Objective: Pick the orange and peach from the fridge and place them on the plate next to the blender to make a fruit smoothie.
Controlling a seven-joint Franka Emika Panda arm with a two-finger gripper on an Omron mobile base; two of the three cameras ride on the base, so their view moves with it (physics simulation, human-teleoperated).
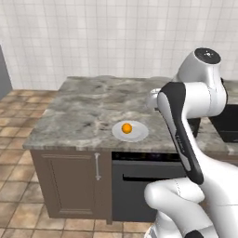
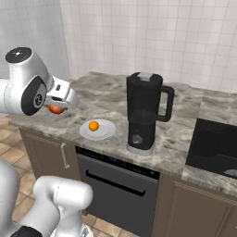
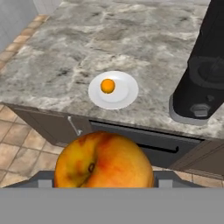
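One fruit, the orange (image 1: pixel 126 128), already sits on the plate (image 1: pixel 138 135); the gripper (image 2: pixel 56 109) grips the peach (image 3: pixel 104 160), which remains to be placed.

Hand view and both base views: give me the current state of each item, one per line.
orange: resting on the plate.
peach: held in the gripper, above the floor, short of the counter.
plate: on the counter, beside the blender.
blender: upright, cap on.

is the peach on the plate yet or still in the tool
Still in the tool: the peach sits between its fingers, short of the plate, which holds just the orange.
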